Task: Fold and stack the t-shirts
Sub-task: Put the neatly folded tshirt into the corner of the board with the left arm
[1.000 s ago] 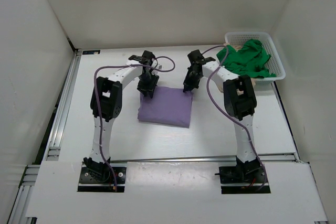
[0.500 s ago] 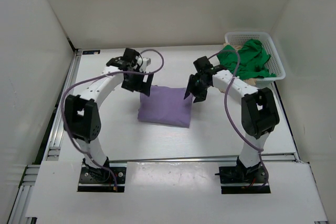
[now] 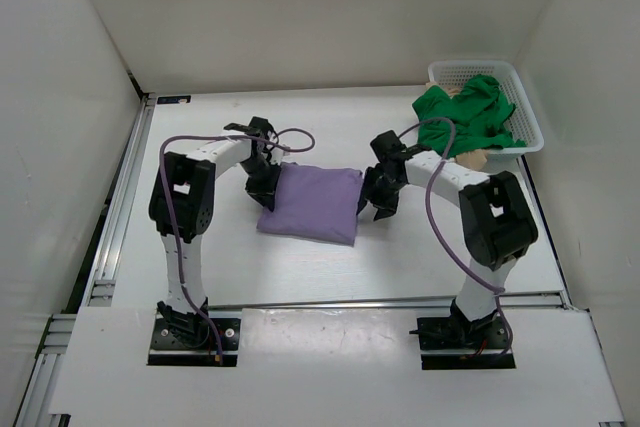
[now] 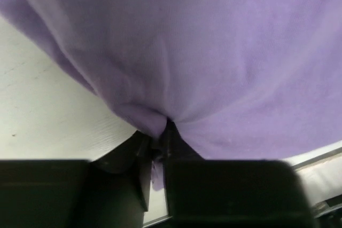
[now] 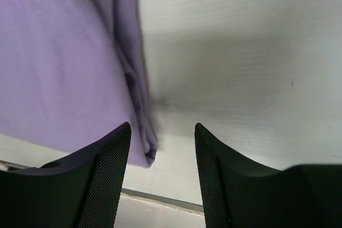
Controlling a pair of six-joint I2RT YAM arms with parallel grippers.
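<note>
A lavender t-shirt lies folded into a rectangle at the table's middle. My left gripper is at its left edge and shut on a pinch of the purple cloth; in the left wrist view the left gripper has the fabric bunched between its jaws. My right gripper sits low at the shirt's right edge. It stands open, with the layered edge of the shirt just inside its left finger. A green t-shirt fills the basket, and a bit of beige t-shirt shows beside it.
The white mesh basket stands at the back right corner, close behind the right arm. White walls enclose the table on three sides. A metal rail runs along the left edge.
Both grippers moved from the shirt's far edge to its left and right sides. The left one, wide open half a second ago, has shut on the cloth. The right one has opened.
</note>
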